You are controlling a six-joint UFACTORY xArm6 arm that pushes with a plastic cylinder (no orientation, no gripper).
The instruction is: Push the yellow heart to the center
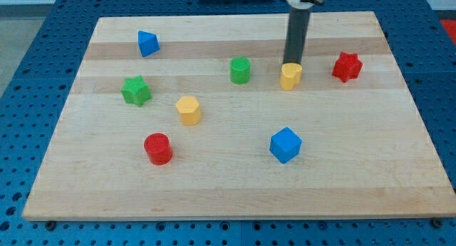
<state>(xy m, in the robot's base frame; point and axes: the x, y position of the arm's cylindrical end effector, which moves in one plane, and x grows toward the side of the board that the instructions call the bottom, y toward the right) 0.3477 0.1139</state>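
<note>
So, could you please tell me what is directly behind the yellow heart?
My tip stands right behind the yellow heart; whether they touch is hidden.

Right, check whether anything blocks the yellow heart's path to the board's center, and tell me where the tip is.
Nothing visible blocks it. My tip sits right at the top edge of the yellow heart block. The green cylinder block stands to the view's left, above the line to the center.

Yellow heart point(290, 76): upper right of centre on counter point(228, 182).
Small yellow block, seen lying flat, positioned between green cylinder point(240, 70) and red star point(347, 66).
</note>
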